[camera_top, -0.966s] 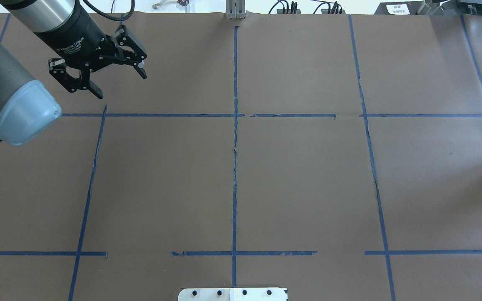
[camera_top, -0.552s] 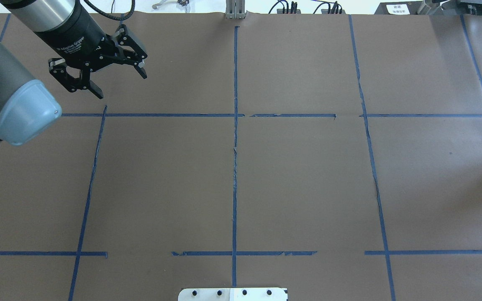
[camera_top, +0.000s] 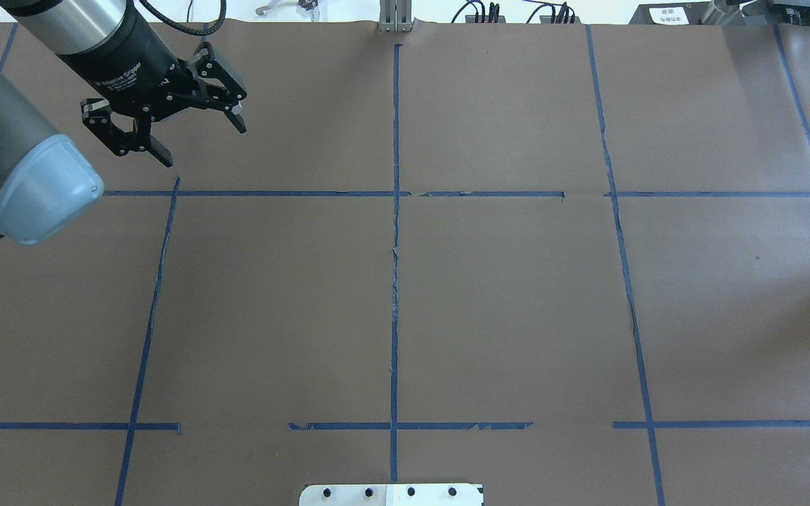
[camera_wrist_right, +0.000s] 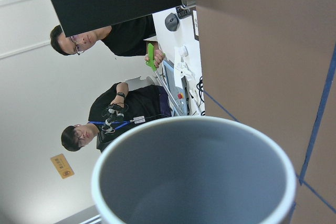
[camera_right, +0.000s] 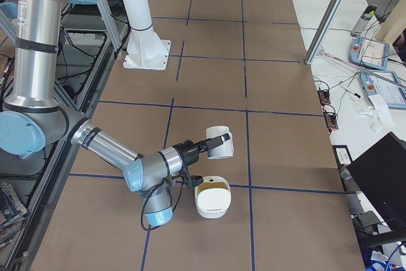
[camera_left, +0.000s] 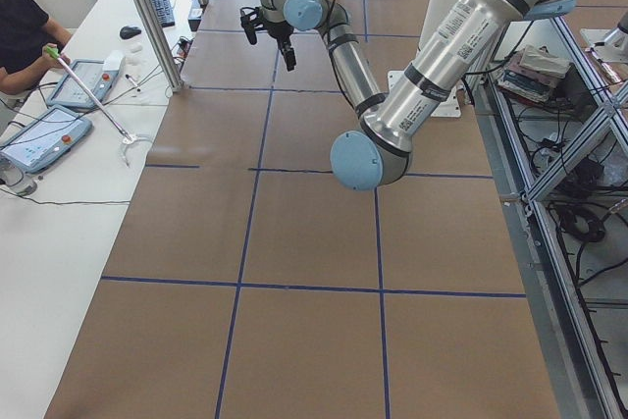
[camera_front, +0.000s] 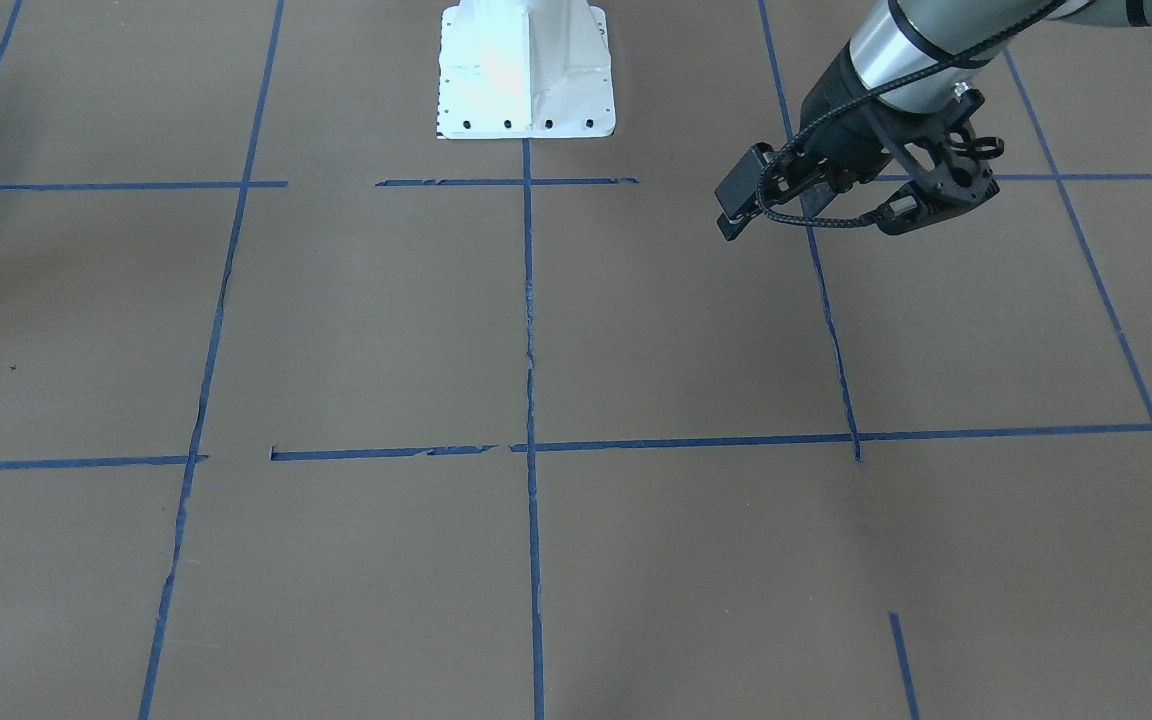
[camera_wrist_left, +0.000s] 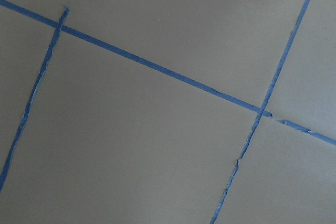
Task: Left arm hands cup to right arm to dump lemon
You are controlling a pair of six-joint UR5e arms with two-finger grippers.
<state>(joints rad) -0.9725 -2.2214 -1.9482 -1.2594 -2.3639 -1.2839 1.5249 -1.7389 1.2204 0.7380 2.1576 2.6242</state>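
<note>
My left gripper (camera_top: 202, 144) hangs open and empty over the far left of the table; it also shows in the front view (camera_front: 816, 215). The white cup (camera_right: 219, 143) shows in the right side view, tipped on its side at the end of my right arm's gripper (camera_right: 198, 149), just above a white bowl (camera_right: 212, 202). That gripper is holding it. The right wrist view looks straight into the cup's grey inside (camera_wrist_right: 199, 182), which shows no lemon. A yellowish patch lies in the bowl; I cannot tell if it is the lemon.
Brown paper with blue tape lines (camera_top: 395, 211) covers the table. The white arm base plate (camera_front: 526, 70) stands at the robot's edge. Two operators (camera_wrist_right: 113, 108) sit beyond the table, with tablets (camera_right: 371, 52) on a side bench.
</note>
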